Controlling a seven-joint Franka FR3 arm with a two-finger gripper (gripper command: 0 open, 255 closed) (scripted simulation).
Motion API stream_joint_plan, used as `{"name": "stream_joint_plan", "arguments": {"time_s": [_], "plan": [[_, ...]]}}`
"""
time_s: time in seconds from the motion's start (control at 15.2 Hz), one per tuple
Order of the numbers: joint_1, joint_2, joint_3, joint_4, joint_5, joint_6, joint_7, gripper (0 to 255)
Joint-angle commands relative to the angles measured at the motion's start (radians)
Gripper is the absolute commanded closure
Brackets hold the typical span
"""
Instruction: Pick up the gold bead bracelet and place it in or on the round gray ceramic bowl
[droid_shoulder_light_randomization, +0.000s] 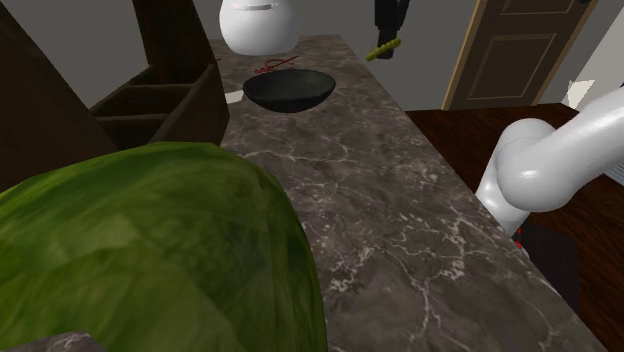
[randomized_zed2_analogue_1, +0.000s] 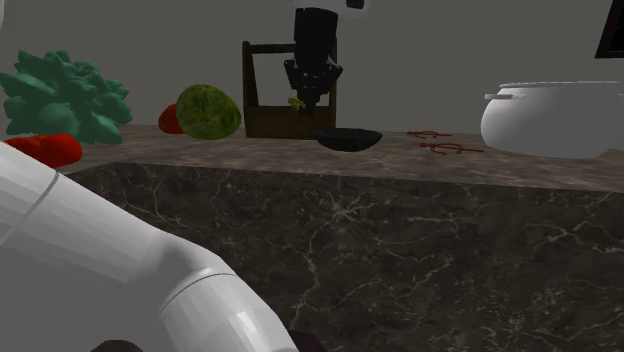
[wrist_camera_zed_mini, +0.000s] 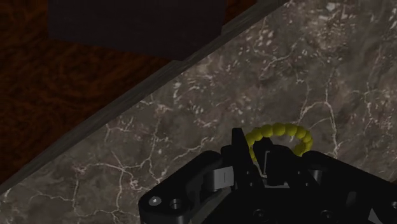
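A: Biggest first. What carries everything?
B: A dark marbled worktop (droid_shoulder_light_randomization: 400, 220), long, running from near to far in the shoulder view. The white arm (droid_shoulder_light_randomization: 545, 160) rises at that view's right.
A: And the green mass up close?
B: A big green leafy vegetable (droid_shoulder_light_randomization: 150, 250) at the near left of the shoulder view. I can't tell what kind.
A: The far end?
B: A white pot (droid_shoulder_light_randomization: 258, 25) at the far end. A dark wooden caddy (droid_shoulder_light_randomization: 160, 105) is at the shoulder view's left.
A: The bowl?
B: The bowl (droid_shoulder_light_randomization: 289, 90) is round and dark, upright on the worktop, just nearer than the pot. Some thin red things (droid_shoulder_light_randomization: 275, 66) lie between the bowl and the pot.
A: End effector?
B: The end effector (droid_shoulder_light_randomization: 386, 34) is black and up in the air, to the right of the bowl in the shoulder view. Its fingers are clamped on the bracelet (droid_shoulder_light_randomization: 384, 49).
A: Bracelet details?
B: Yellow beads. It's off the worktop and hangs from the fingertips, apart from the bowl. In the second exterior view it sits higher than the bowl's rim. In the wrist view a beaded arc (wrist_camera_zed_mini: 280, 132) loops out past the fingers, with marble below it and the worktop's edge nearby.
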Motion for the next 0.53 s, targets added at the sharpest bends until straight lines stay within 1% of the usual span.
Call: {"name": "stream_joint_plan", "arguments": {"time_s": [0.0, 0.07, 0.46], "plan": [[-0.002, 0.019, -0.003, 0.044, -0.003, -0.026, 0.004, 255], [-0.002, 0.024, -0.004, 0.058, -0.004, -0.034, 0.006, 255], [-0.021, 0.255, 0.035, 0.243, -0.032, 0.014, 0.026, 255]]}}
